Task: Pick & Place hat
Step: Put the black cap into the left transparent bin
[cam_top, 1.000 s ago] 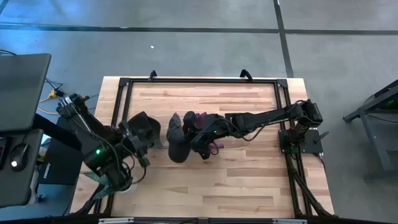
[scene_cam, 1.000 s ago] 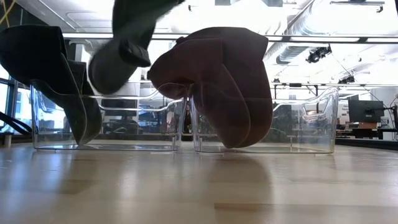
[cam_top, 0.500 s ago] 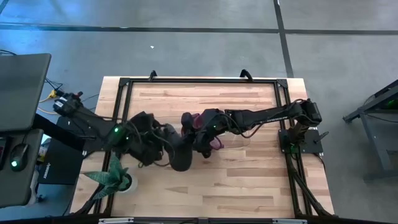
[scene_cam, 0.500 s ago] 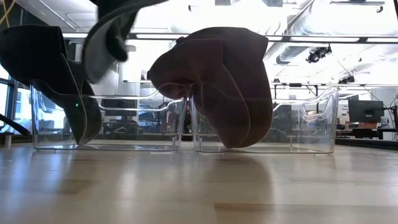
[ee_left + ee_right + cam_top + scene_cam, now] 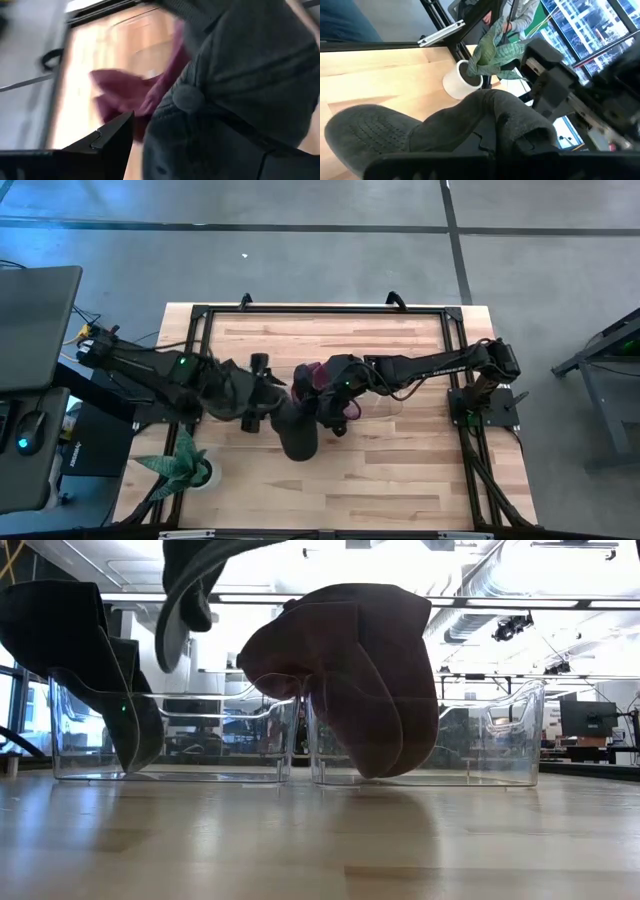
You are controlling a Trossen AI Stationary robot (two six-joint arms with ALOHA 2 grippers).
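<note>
A grey cap hangs in the air over the table's middle, between my two grippers; the low view shows only its lower edge. My right gripper is shut on it. My left gripper has come level from the table's left, and its open fingers stand on either side of the cap's crown, with the top button just ahead. Whether they touch it I cannot tell. A maroon hat lies draped over a clear bin's rim. A dark hat hangs over the other bin. My right gripper holds the grey cap by a bunched fold of its cloth, pinched between the two fingers. It comes from the table's right. The cap is lifted clear of the table and sags below and ahead of the fingers.
A potted plant in a white pot stands at the table's near left corner. The two clear bins sit side by side behind the grippers. A black frame runs round the tabletop. Bare wood lies toward the near right.
My left arm has swung from the table's left edge toward the middle, and its gripper has reached the grey cap. The cap, still held by my right gripper, has drifted a little toward the near edge and turned. In the low view it has risen.
</note>
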